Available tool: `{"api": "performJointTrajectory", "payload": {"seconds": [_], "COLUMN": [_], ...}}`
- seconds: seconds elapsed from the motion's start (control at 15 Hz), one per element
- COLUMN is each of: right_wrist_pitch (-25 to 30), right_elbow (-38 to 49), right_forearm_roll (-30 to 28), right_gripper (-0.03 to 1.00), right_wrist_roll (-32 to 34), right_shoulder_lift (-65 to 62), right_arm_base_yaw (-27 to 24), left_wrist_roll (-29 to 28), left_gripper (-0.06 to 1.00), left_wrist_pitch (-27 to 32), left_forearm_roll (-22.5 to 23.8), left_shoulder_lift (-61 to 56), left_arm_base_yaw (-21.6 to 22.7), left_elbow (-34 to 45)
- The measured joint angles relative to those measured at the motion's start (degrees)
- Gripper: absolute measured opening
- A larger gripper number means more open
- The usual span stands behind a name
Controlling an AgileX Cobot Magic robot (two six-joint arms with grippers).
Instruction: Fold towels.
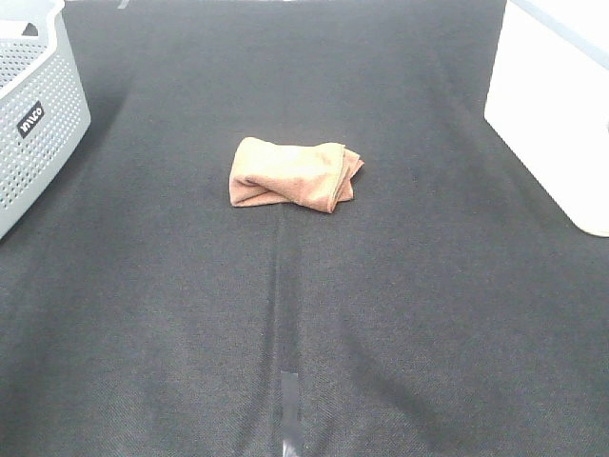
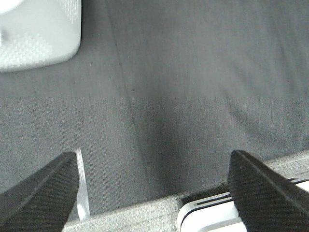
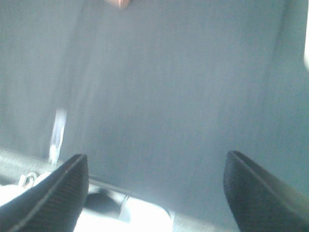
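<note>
The brown towel (image 1: 293, 174) lies bunched in a loose folded heap at the middle of the dark cloth-covered table (image 1: 304, 314). No white tag shows on it. Neither arm appears in the exterior high view. My left gripper (image 2: 153, 193) is open and empty above bare cloth near the table's front edge; the towel is out of its view. My right gripper (image 3: 155, 193) is open and empty above bare cloth, and a small corner of the towel (image 3: 119, 3) shows far ahead of it at the frame edge.
A grey perforated laundry basket (image 1: 33, 105) stands at the far left; it also shows in the left wrist view (image 2: 38, 34). A white box (image 1: 557, 105) stands at the far right. A strip of clear tape (image 1: 288, 405) lies near the front middle.
</note>
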Motion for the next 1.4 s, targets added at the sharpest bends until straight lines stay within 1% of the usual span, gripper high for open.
{"api": "performJointTrajectory", "payload": {"seconds": [0.13,0.27,0.33,0.4,0.47,0.53,0.6,0.73,0.87,1.0,1.4], "right_wrist_pitch": [0.06,-0.57,-2.23,-2.23,-4.07,-5.67,-6.88,-7.96,-8.02,-8.08,-8.08], "right_elbow": [9.40,17.70,21.89,21.89,24.92,27.04,28.65,30.94,31.17,31.23,31.23], "right_forearm_roll": [0.00,-0.29,-1.32,-1.32,-2.52,-3.78,-4.53,-5.39,-5.56,-5.67,-5.67], "right_gripper": [0.73,0.73,0.73,0.73,0.73,0.73,0.73,0.73,0.73,0.73,0.73], "right_wrist_roll": [0.11,0.11,0.11,0.11,0.06,0.06,0.06,0.06,0.06,0.06,0.06], "right_shoulder_lift": [-11.63,-23.78,-31.23,-31.23,-37.24,-42.06,-45.66,-50.82,-52.02,-52.02,-52.02], "right_arm_base_yaw": [0.00,0.00,0.00,0.00,0.00,0.00,0.00,0.00,0.00,0.00,0.00], "left_wrist_roll": [0.00,0.40,1.32,1.32,4.24,6.13,7.28,8.02,8.08,8.19,8.19], "left_gripper": [0.80,0.80,0.80,0.80,0.80,0.80,0.80,0.80,0.80,0.80,0.80], "left_wrist_pitch": [0.06,0.06,0.06,0.06,0.06,-0.11,-0.52,-1.89,-4.07,-8.08,-8.94], "left_forearm_roll": [0.00,0.00,-0.17,-0.17,-1.15,-2.29,-3.61,-4.53,-4.70,-4.93,-5.10], "left_shoulder_lift": [-13.98,-26.41,-31.57,-31.57,-38.04,-40.97,-42.80,-43.26,-43.26,-43.32,-43.32], "left_arm_base_yaw": [0.00,0.00,0.00,0.00,0.00,0.00,0.00,0.00,0.00,0.00,0.00], "left_elbow": [8.65,14.95,17.02,17.02,18.91,19.65,20.34,20.80,21.31,23.20,23.38]}}
